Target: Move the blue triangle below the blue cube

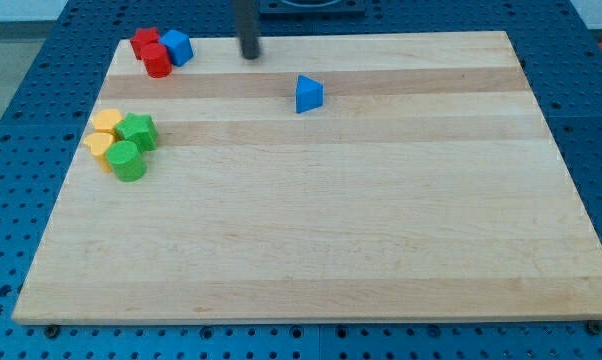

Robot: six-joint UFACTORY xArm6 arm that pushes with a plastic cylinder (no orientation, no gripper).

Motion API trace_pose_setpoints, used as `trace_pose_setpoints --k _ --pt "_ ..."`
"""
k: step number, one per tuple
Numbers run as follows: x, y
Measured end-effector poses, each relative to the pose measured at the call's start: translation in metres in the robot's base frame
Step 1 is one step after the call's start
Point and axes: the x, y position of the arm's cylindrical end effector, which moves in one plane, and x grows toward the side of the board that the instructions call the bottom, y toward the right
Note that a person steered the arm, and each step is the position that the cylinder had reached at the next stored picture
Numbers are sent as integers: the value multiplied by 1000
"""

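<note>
The blue triangle (308,94) lies on the wooden board (321,230) near the view's top, a little right of the middle. The blue cube (178,47) sits at the top left, touching a red block (144,42) and a red cylinder (158,62). My tip (251,56) is near the board's top edge, between the blue cube and the blue triangle. It is up and to the left of the triangle, apart from both.
At the left edge a cluster holds two yellow blocks (105,123) (101,146), a green star-like block (138,130) and a green cylinder (128,160). A blue pegboard (581,60) surrounds the board.
</note>
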Motion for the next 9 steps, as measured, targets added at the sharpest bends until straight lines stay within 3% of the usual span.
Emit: trace_pose_setpoints --k 1,2,3,5,6,7,8,9 --pt "15 91" --pt "76 110" --pt "98 68" --pt "99 -65" --pt "107 -20" --pt "152 3" --pt "179 -43" --pt "134 -83"
